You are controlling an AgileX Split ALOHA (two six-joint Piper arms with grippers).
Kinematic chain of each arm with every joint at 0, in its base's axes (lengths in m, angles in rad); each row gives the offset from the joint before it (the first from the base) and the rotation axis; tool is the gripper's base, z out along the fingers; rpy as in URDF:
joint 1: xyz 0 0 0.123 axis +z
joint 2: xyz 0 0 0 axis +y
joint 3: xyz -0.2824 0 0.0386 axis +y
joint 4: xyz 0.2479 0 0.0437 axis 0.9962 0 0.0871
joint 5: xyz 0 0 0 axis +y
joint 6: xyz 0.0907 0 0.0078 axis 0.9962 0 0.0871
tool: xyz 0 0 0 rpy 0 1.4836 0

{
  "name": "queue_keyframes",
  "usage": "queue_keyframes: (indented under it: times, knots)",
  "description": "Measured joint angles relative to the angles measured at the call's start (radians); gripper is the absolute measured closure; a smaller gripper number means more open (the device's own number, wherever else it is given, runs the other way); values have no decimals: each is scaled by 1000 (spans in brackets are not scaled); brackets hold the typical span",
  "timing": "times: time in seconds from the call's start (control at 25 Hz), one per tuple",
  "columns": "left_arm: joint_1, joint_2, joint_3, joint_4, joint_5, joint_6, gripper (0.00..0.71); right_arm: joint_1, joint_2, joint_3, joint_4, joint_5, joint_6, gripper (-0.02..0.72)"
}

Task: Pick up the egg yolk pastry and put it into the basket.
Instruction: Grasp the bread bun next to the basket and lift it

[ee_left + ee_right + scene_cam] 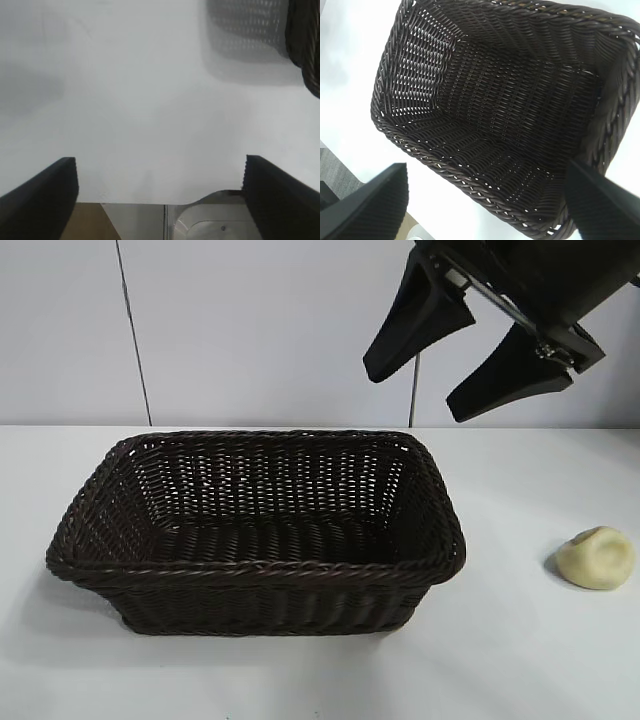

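The egg yolk pastry [597, 558], a small pale yellow dome, lies on the white table to the right of the basket [260, 572], apart from it. The dark brown wicker basket is empty. My right gripper [420, 390] hangs open and empty, high above the basket's far right corner. Its wrist view looks down into the basket [470, 182] between its open fingers [370, 205]. My left gripper [160, 200] is open and empty over bare table near the table's edge, outside the exterior view. The basket's corner [305, 45] shows far off in its view. Neither wrist view shows the pastry.
The white table [500, 660] carries only the basket and the pastry. A pale wall [250, 330] stands behind. The left wrist view shows the table's edge with a metal fitting [210, 222] below it.
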Motion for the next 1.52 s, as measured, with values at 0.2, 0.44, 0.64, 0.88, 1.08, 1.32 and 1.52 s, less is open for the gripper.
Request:
queue_keyframes:
  times: [0.2,0.44,0.64,0.88,1.08,1.32,1.52]
  knots:
    - [0,-223,141,1,-27,0,64,0,0,0,0,0,0,93]
    - [0,-413,146,2,-28,0,64,0,0,0,0,3,0,93]
    - [0,-502,146,2,-25,0,64,0,0,0,0,4,0,93]
    - [0,-625,146,2,-20,0,64,0,0,0,0,4,0,93]
    - [0,-759,146,2,-16,0,64,0,0,0,0,4,0,93]
    - [0,-782,146,2,-7,0,64,0,0,0,-10,7,53,93]
    - [0,-782,146,2,-7,0,64,0,0,-9,-122,37,145,93]
